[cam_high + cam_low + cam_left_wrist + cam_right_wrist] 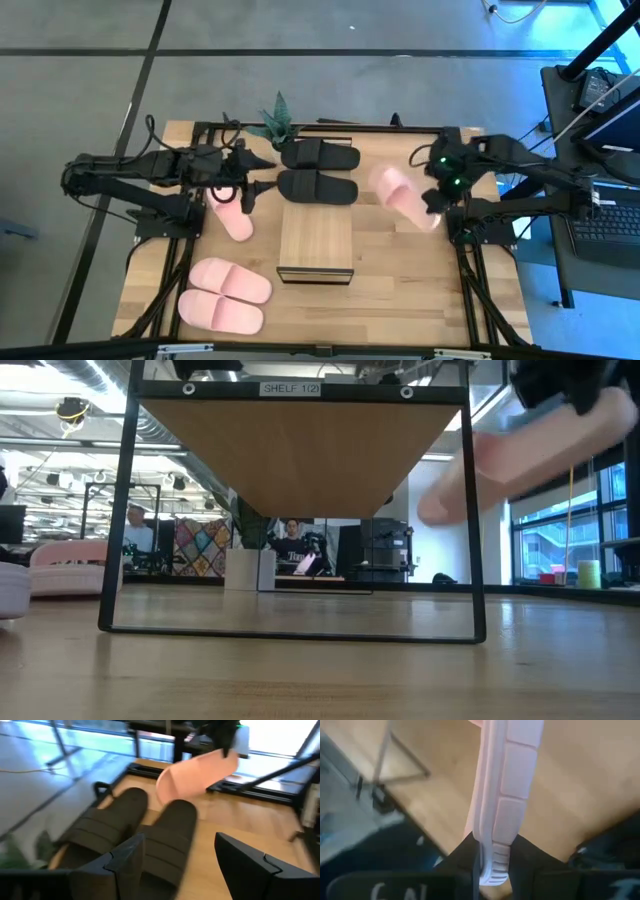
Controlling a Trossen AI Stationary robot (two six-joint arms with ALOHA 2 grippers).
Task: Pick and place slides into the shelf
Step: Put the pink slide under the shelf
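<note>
The right gripper is clamped on the end of a pink slide, holding it in the air to the right of the shelf, while the left gripper hangs with its fingers spread apart just beside the black pair. Another single pink slide lies on the table below the left gripper, and a pink pair lies at the front left. A small potted plant stands behind the black pair.

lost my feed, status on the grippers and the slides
Right gripper shut on a pink slide, lifted right of the shelf. Left gripper open, empty, beside the black pair. Nothing blocking the shelf.
</note>
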